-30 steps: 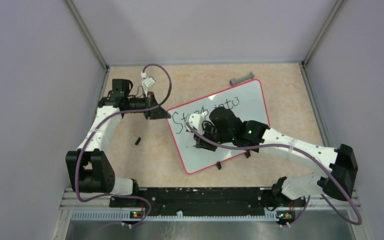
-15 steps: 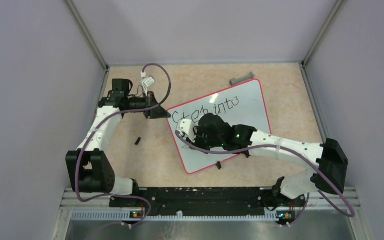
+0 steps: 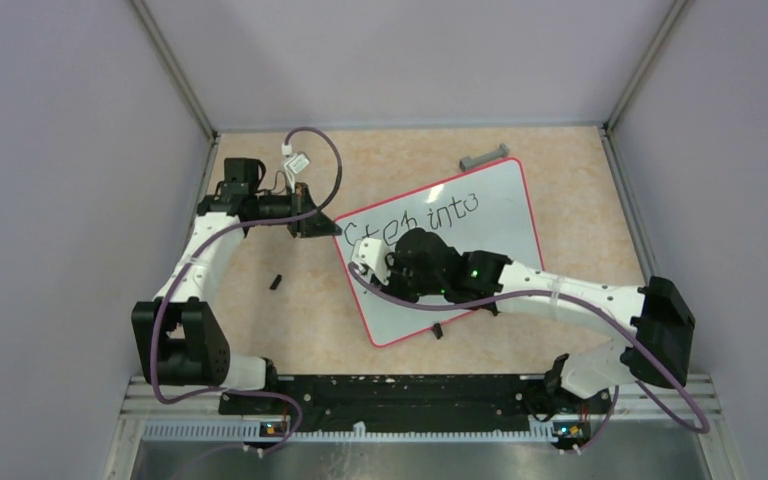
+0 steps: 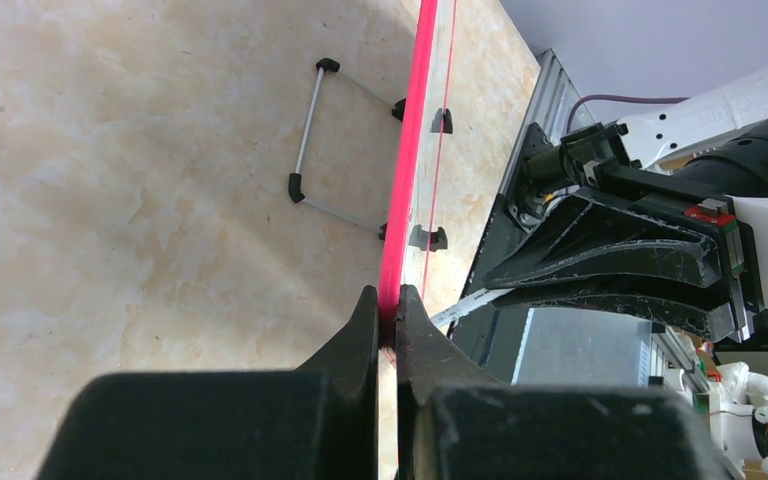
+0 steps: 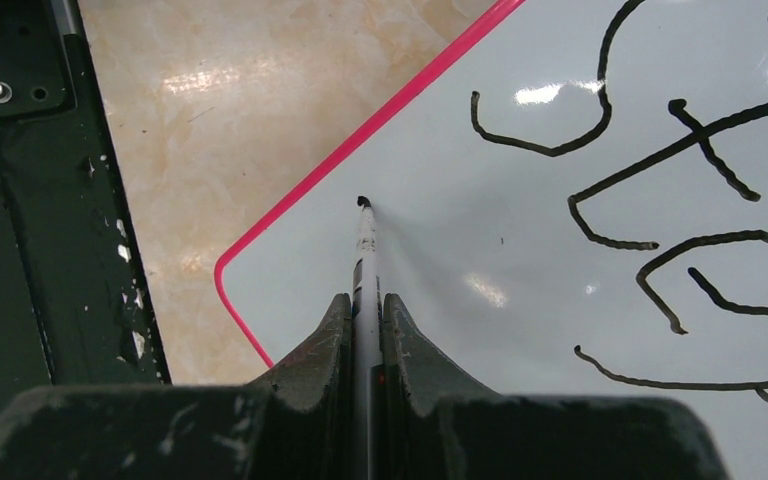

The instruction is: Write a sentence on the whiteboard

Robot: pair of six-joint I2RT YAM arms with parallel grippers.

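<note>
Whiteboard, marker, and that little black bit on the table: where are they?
whiteboard (image 3: 505, 215): top view, bare white patch near its far corner.
marker (image 5: 365, 240): right wrist view, pale barrel behind the tip.
little black bit (image 3: 275, 282): top view, its middle.

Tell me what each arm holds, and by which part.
Left tool pinches the whiteboard by its pink rim; right tool grips a marker by its barrel.

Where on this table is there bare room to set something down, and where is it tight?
Free: the table strip between the whiteboard and the right wall; the far strip between white connector and grey bar. Crowded: the board's left end, where the left gripper clamps it and the right gripper holds the marker by the sentence.
</note>
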